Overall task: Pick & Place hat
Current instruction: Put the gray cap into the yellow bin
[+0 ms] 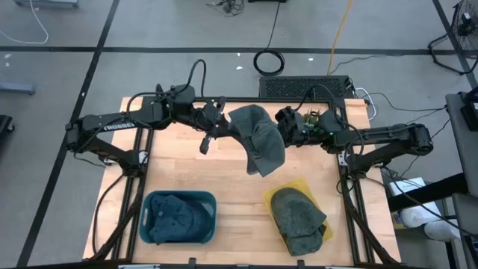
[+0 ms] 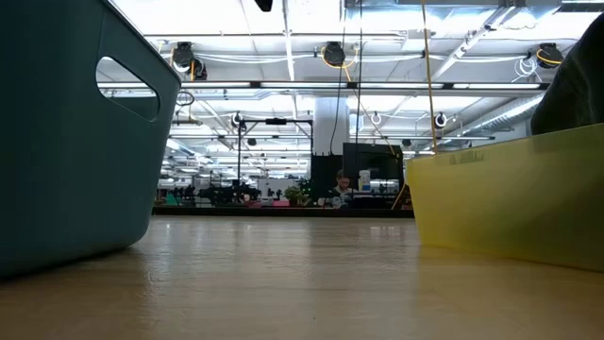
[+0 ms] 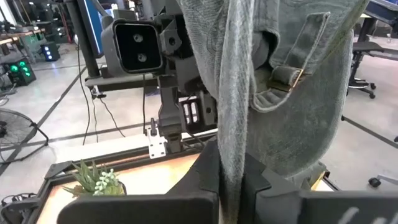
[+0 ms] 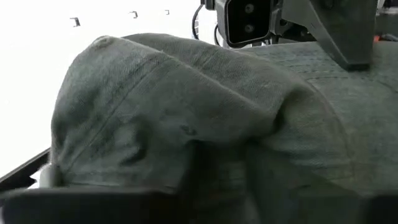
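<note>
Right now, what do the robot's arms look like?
Both are black and jointed, made of slim tubes and chunky blocks. The left arm has white letters printed along it and a black cable looping above its wrist. The right arm is plain black. Each wrist carries a boxy black camera.
</note>
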Motion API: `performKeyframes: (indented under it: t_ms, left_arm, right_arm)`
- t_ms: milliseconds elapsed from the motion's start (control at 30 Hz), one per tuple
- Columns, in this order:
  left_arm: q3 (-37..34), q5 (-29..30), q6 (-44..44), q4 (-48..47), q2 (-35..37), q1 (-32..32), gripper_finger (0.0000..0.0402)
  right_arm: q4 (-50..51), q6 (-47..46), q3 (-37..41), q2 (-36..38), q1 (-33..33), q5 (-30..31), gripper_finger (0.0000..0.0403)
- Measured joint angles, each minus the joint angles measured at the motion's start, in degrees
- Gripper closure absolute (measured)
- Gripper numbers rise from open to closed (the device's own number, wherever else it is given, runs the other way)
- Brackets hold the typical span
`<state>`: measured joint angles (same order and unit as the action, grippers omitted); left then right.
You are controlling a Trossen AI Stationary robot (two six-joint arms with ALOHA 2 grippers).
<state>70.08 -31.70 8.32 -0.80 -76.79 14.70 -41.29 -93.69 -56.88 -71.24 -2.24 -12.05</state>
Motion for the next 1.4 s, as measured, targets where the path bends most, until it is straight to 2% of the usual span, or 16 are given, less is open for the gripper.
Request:
performKeyframes:
  t_ms: [100,200,433,567,733,867,1033,1200,1300,1400]
  left_arm:
    - [0.0,0.0,0.2,0.5,0.0,0.0,0.0392]
    - [0.0,0.0,0.3,1.0,0.0,0.0,0.0392]
    - [0.0,-0.1,0.0,1.7,0.0,0.0,0.0382]
    - [0.0,-4.0,1.2,3.1,0.0,0.0,0.0392]
    - [0.0,-6.5,-0.1,9.5,0.0,0.1,0.0389]
    - [0.0,-12.7,-7.9,17.4,0.0,0.9,0.0392]
    - [0.0,-14.6,-16.1,25.2,0.0,1.1,0.0392]
    - [0.0,-16.7,-23.7,33.2,0.0,1.0,0.0392]
    - [0.0,-16.0,-24.6,35.0,0.0,1.0,0.0392]
    - [0.0,-15.5,-25.0,35.2,0.0,1.0,0.0392]
  right_arm:
    - [0.0,2.7,0.0,0.0,0.0,0.0,0.0370]
    - [0.0,5.3,0.0,0.0,0.0,0.3,0.0396]
    - [0.6,8.3,0.0,1.5,0.0,1.3,0.0402]
    - [3.3,12.6,0.0,4.0,-0.3,1.3,0.0403]
    - [10.9,19.4,0.0,8.7,-1.5,1.3,0.0403]
    - [15.4,23.5,0.0,12.4,-2.7,1.4,0.0403]
    - [15.9,27.0,0.0,13.6,-4.2,-1.7,0.0403]
    - [10.8,23.7,0.0,12.7,-4.9,-4.8,0.0379]
    - [3.4,17.1,0.0,10.5,-5.9,-8.2,0.0333]
    - [-2.6,8.9,0.0,8.4,-6.4,-9.0,0.0269]
